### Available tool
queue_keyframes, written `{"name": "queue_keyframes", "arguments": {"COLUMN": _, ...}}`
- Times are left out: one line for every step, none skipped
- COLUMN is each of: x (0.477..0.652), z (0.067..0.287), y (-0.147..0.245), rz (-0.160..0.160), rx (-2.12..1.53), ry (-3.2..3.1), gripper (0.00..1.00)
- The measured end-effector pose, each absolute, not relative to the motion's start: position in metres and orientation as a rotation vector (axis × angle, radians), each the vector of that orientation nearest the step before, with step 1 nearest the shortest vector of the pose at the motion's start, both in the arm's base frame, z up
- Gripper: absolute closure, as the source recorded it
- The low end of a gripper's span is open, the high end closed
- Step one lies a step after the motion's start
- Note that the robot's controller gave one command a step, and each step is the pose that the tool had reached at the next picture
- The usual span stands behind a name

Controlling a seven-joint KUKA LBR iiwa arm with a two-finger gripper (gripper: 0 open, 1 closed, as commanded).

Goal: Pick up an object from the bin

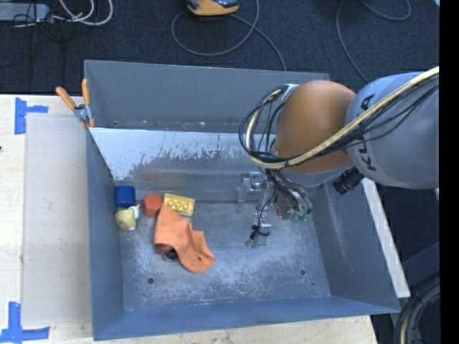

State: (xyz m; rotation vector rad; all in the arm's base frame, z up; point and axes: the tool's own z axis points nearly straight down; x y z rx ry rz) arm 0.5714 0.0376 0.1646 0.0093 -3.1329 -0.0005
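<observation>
My gripper hangs low over the bare middle of the bin floor, below the arm's orange dome. Its two fingers stand apart, open, with nothing between them. The nearest loose thing is a crumpled orange cloth, lying to the gripper's left and apart from it. Just beyond the cloth's upper edge lies a flat yellow studded brick. A small red-orange lump sits beside the brick on its left.
Further left, near the bin's left wall, a blue cylinder stands above a pale yellow-green, pear-like thing. Something small and dark peeks from under the cloth. The arm and its cables cover the bin's right side.
</observation>
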Motion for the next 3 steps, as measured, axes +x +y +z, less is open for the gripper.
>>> {"name": "queue_keyframes", "arguments": {"x": 0.573, "z": 0.169, "y": 0.037, "rz": -0.001, "rx": 0.008, "ry": -3.140, "gripper": 0.00}}
{"name": "queue_keyframes", "arguments": {"x": 0.551, "z": 0.105, "y": 0.091, "rz": -0.001, "rx": 0.121, "ry": -3.136, "gripper": 0.00}}
{"name": "queue_keyframes", "arguments": {"x": 0.535, "z": 0.113, "y": 0.108, "rz": 0.001, "rx": -0.021, "ry": -3.131, "gripper": 0.00}}
